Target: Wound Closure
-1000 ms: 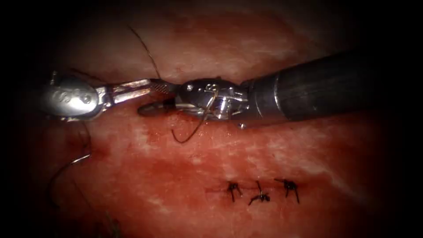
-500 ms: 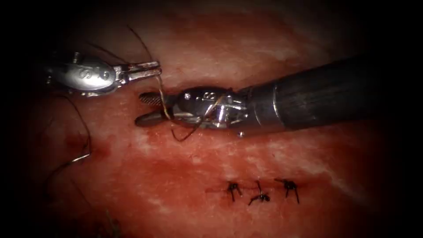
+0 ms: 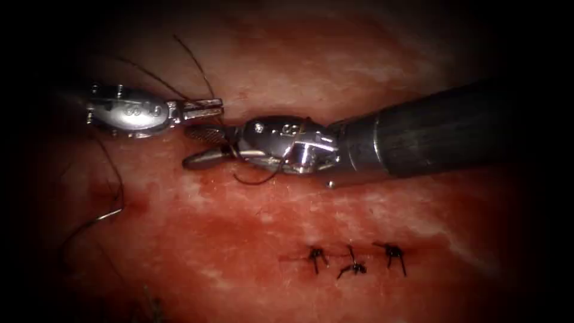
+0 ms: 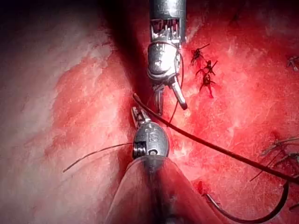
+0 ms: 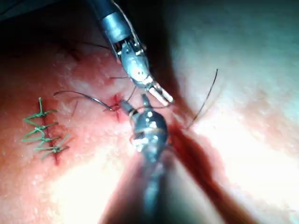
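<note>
- The left end effector (image 3: 216,108) reaches in from the endoscope view's left with its jaws closed together on the thread (image 3: 194,63), just above the right tool's tips; thread strands run up and away from its tip.
- The right end effector (image 3: 200,146) comes in from the right, its two jaws parted. The upper jaw lies just under the left tool's tip; the lower jaw points left. Thread is looped around its wrist and hangs in a small curve below; it grips nothing that can be seen.
- The curved needle (image 3: 109,214) lies on the tissue (image 3: 251,239) at the far left, apart from both tools and held by neither. Whether its tip sits in the tissue cannot be told here.
- In the left wrist view the needle (image 4: 252,215) rests on the tissue beside a thick strand of thread (image 4: 219,149).
- Three finished stitches (image 3: 353,258) sit in a row in the lower right of the endoscope view, well apart from the tools.
- Red fluid (image 3: 197,233) wets the tissue around them.
</note>
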Robot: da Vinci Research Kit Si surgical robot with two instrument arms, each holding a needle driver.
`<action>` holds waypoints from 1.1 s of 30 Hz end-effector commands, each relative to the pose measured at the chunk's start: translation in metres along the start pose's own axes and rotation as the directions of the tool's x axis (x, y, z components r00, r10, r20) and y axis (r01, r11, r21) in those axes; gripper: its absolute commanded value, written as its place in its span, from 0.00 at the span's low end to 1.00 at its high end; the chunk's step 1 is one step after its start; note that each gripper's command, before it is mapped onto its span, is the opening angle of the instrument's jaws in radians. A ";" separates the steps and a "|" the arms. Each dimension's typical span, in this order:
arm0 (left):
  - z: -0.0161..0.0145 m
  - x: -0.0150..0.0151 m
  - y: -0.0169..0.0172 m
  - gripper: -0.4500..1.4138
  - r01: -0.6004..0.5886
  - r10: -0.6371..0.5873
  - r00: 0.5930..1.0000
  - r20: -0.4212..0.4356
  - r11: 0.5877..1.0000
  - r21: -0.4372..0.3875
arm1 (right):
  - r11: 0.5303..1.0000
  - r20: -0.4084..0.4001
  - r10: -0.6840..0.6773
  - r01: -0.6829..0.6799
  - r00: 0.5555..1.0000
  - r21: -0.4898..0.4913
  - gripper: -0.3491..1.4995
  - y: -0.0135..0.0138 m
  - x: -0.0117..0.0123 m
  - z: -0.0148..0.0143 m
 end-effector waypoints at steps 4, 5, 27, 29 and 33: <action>0.0003 -0.0008 0.0010 0.00 0.004 -0.004 1.000 0.000 1.000 -0.006 | 0.999 -0.097 0.032 -0.031 0.995 0.007 0.41 0.0000 -0.0009 0.0008; 0.0003 -0.0008 0.0011 0.00 0.004 -0.004 1.000 0.000 1.000 -0.007 | 0.999 -0.114 0.042 -0.041 0.993 0.010 0.41 0.0001 -0.0010 0.0008; -0.0032 -0.0013 0.0072 0.00 0.038 -0.038 0.999 -0.004 0.999 -0.015 | 0.953 -0.188 0.055 -0.108 0.981 -0.282 0.40 0.0046 -0.0002 -0.0033; -0.0033 -0.0008 0.0076 0.00 0.040 -0.040 0.999 -0.003 0.999 -0.015 | 0.944 -0.171 0.057 -0.109 0.984 -0.312 0.40 0.0047 -0.0004 -0.0033; -0.0034 0.0001 0.0077 0.00 0.047 -0.048 0.999 -0.002 0.999 -0.017 | 0.938 -0.142 0.056 -0.100 0.988 -0.331 0.41 0.0046 -0.0012 -0.0028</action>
